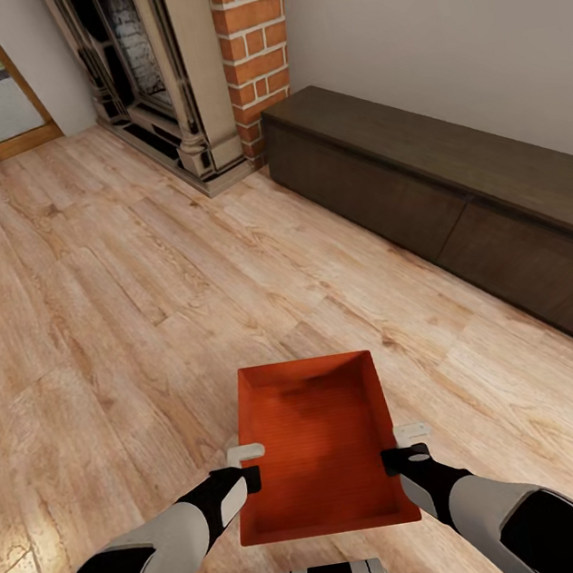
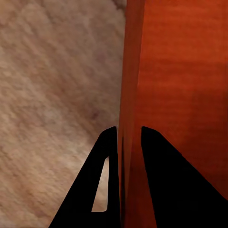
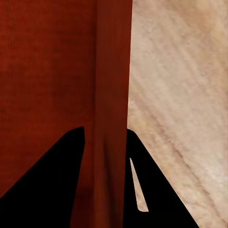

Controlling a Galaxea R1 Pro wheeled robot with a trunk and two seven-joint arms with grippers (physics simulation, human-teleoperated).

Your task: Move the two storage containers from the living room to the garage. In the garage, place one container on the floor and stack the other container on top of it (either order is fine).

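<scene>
Wood-plank floor; both end effectors (left, right) clamped on orange-red bin walls.

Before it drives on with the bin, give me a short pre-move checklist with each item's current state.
1. Left gripper astride the orange-red storage container's wall: ok.
2. Right gripper astride the opposite wall: ok.
3. Container held level: ok, by the head view.
4. Container empty: ok.
5. Long dark low cabinet apart from the load: ok.
6. Route to the garage: cannot tell.
</scene>
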